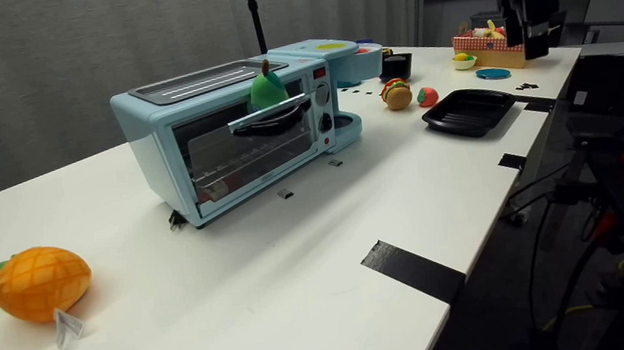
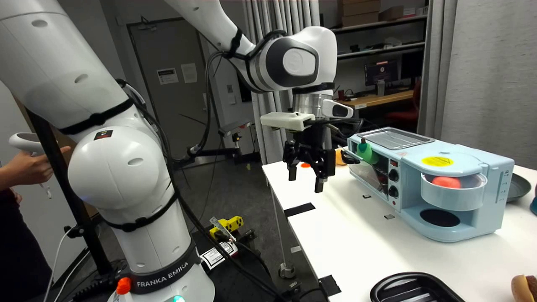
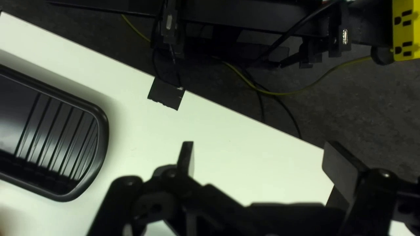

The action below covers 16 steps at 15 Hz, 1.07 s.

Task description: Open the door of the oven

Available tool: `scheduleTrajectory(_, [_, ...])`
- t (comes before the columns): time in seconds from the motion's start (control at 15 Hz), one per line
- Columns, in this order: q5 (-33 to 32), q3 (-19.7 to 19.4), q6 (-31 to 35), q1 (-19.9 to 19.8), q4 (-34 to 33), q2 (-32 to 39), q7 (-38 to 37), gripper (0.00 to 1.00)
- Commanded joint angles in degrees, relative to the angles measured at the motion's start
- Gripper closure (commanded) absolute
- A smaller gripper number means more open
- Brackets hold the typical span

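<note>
Arm: white Panda arm [image 2: 126, 167], base at left in an exterior view; upper links run up out of frame, forearm drops back down to the right, wrist aimed straight down.
Gripper: black Robotiq gripper [image 2: 306, 180], fingers down, above the table near its edge; well apart from the oven.
Fingers: spread wide; in the wrist view, white tabletop shows between the pads [image 3: 338, 167].
Oven: light blue toaster oven [image 1: 206, 103] standing on the white table [image 1: 232, 299], seen in both exterior views; coffee-maker section at its right end, dark knobs [image 1: 322, 94] right of the door.
Door: glass door [image 1: 260, 150] partly ajar, top edge tilted out from the oven front, bottom edge at the oven.
Handle: black bar handle [image 1: 274, 122] along the door's upper edge.
Door gap: green toy fruit [image 1: 267, 91] with brown stem, between door top and oven front.
Behind glass: reddish item [image 1: 221, 189] low at left, too blurred to name.
Oven top: grey metal tray [image 1: 192, 84].
Left, near: orange plush pineapple [image 1: 42, 284].
Right: black ridged tray [image 1: 470, 112]; toy burger [image 1: 398, 96] and toy strawberry [image 1: 427, 97] between it and the oven.
Far right: checked basket [image 1: 487, 52].
</note>
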<state>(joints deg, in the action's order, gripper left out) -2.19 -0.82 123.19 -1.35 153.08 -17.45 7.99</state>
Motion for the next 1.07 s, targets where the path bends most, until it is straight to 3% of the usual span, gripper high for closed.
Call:
scheduleTrajectory(0.0, [-0.4,0.5,-1.6,1.0,-3.3,-1.1,-0.6,0.0])
scheduleTrajectory(1.0, [5.9,3.5,0.9,6.3,-19.5,8.7,-0.5,0.0])
